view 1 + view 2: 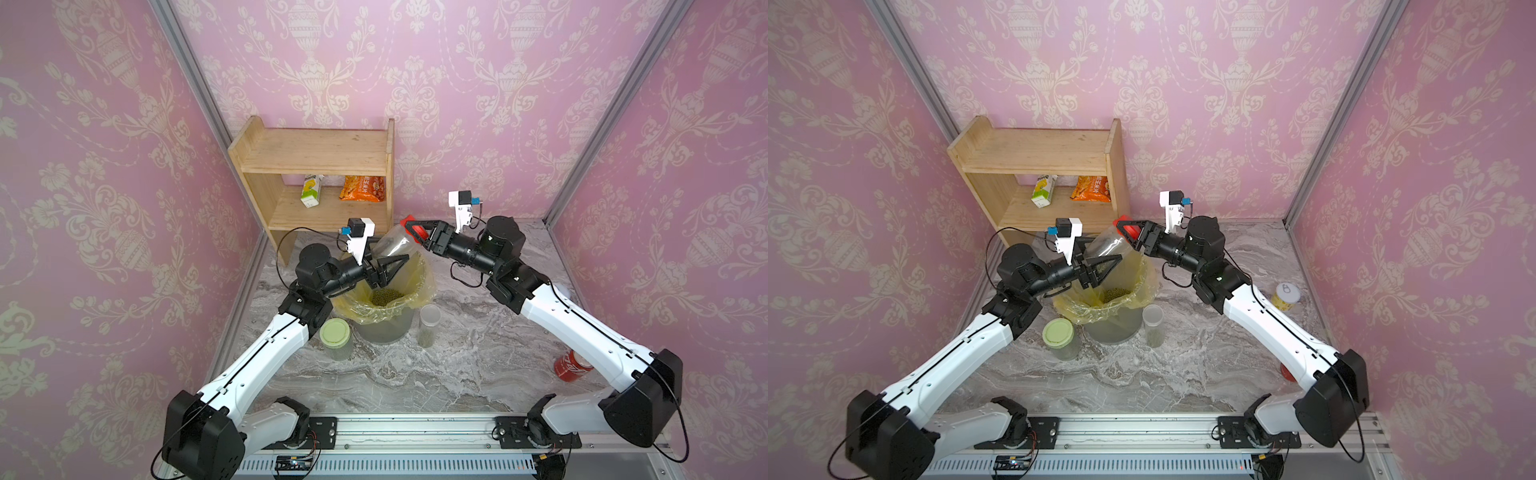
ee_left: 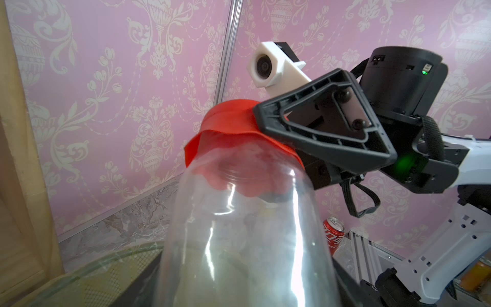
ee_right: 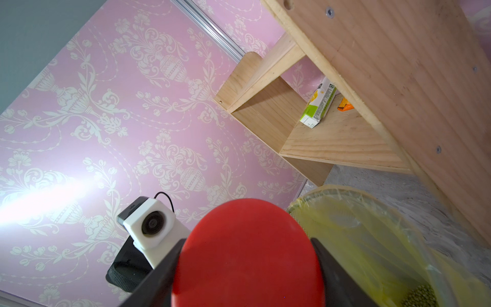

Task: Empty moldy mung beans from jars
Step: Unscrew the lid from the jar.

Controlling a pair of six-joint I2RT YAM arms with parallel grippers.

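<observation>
The right gripper (image 1: 415,230) was clamped on the red lid (image 3: 247,252), one black finger on each side of its rim, up above the far edge of the bin (image 1: 386,328). That lid sat at the raised end of the red-lidded jar (image 1: 392,245); whether it was screwed on or only resting against the mouth could not be told. The left gripper (image 1: 397,261) was closed around the clear body of the same jar, lower down, directly above the bin's opening. The jar hung tilted, lid end high and leaning away from the robot, and its walls looked see-through and mostly bare in the left wrist view.

Inside the bin, at the bottom of its yellow bag (image 1: 353,309), lay a dark green heap of mung beans (image 1: 386,296). Just beside the bin on the robot's side stood the wide jar (image 1: 336,336) with its pale green lid on, toward the left arm, and the slim jar (image 1: 429,326), toward the right arm, with green beans in its lower part.

Behind the bin stood a wooden shelf (image 1: 316,166) holding a carton (image 1: 311,191) and an orange snack bag (image 1: 362,189). Well apart from the bin, on the right arm's side, were a red can (image 1: 571,365) and a yellow tin (image 1: 1286,297) on the marble table (image 1: 457,374).
</observation>
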